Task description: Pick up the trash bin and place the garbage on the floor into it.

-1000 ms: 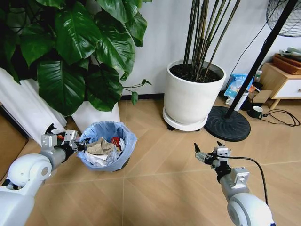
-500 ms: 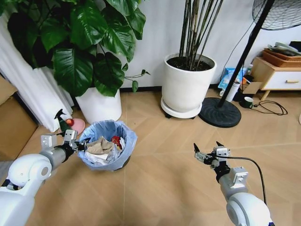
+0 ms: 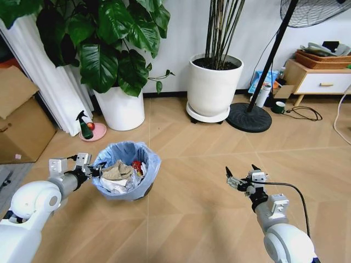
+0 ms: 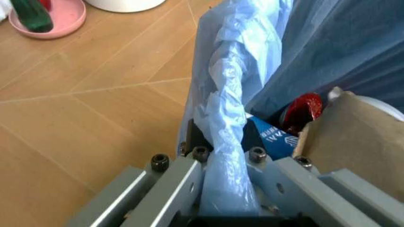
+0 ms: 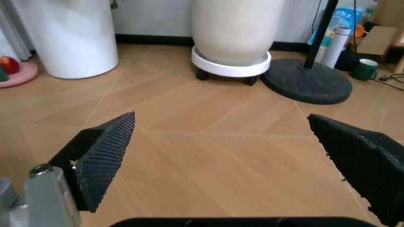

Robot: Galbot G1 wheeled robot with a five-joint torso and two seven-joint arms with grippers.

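The trash bin, small and round with a crinkled light-blue bag, stands low at the left of the head view. Garbage lies piled inside it: tan and white crumpled paper and a red wrapper. My left gripper is shut on the bin's left rim; the left wrist view shows the blue bag rim pinched between the fingers, with a red wrapper and brown paper inside. My right gripper hovers open over bare floor to the bin's right, its black pads spread wide.
Two large white plant pots stand at the wall. A green bottle on a pink dish sits near the left pot. A fan base, a cardboard box and a low cabinet ring the open wooden floor.
The whole head view has shifted: the camera has pulled back or up, so the plants, pots and fan sit farther away. Both grippers keep their places, the left still holding the bin's rim.
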